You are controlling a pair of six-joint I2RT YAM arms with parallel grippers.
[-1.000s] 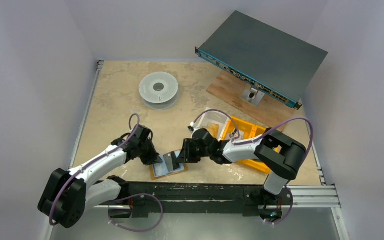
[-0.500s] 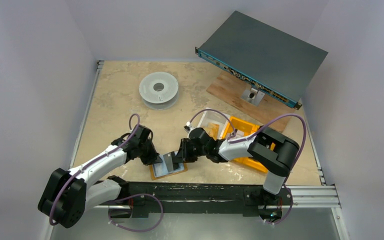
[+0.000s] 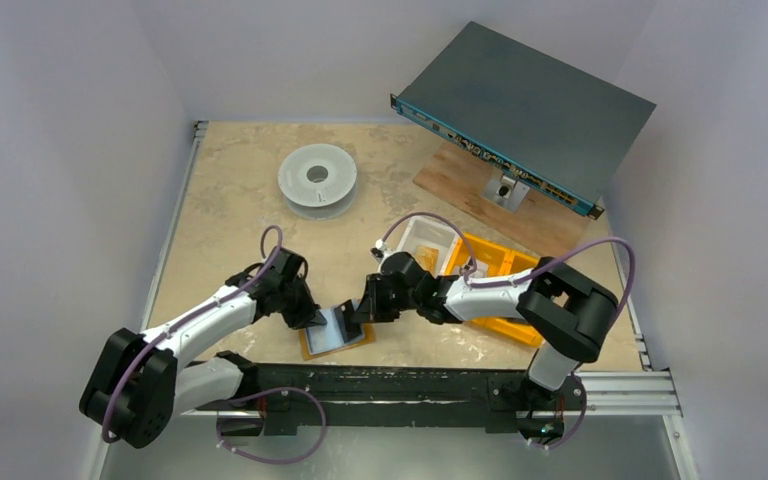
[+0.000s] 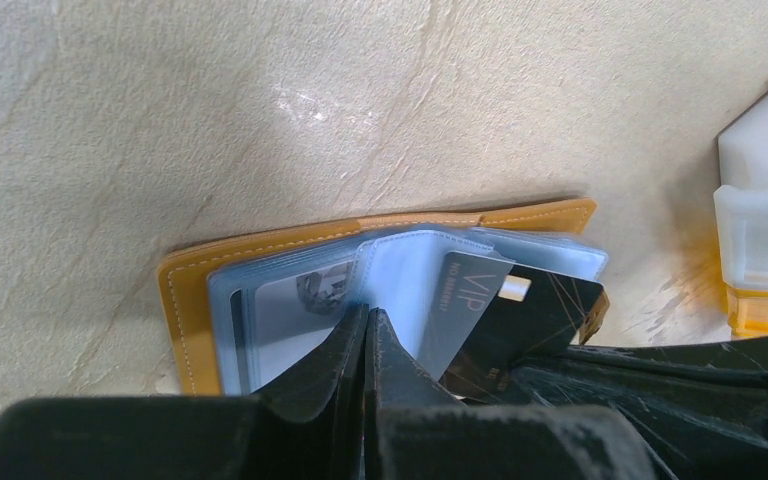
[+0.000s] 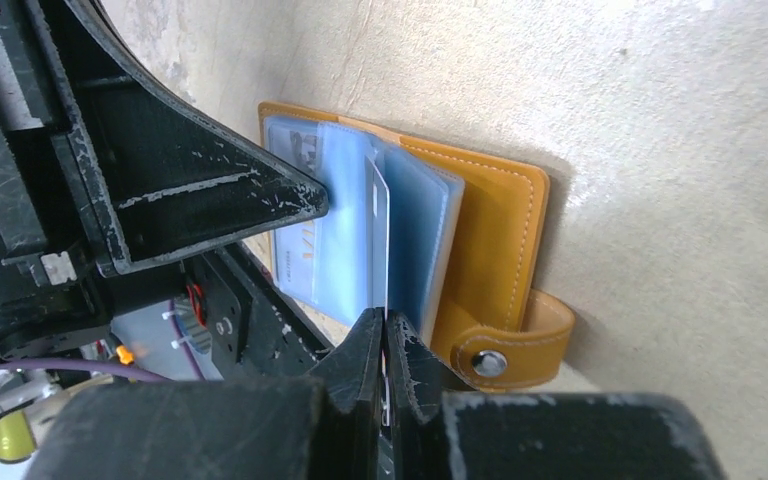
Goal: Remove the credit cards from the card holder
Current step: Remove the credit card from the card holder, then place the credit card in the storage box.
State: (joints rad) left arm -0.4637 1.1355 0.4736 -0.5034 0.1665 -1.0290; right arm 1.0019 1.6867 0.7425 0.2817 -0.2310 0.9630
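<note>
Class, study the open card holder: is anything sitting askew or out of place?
Yes: one dark card sticks out crookedly from the card holder's clear sleeves, tilted against the holder's straight edges.

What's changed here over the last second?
The right gripper edged slightly toward the left gripper, its elbow swinging in and back out, and the dark card it pinches tilted a little. The left gripper stays clamped, and the right one has just closed; the card holder, spool and bins haven't moved.
</note>
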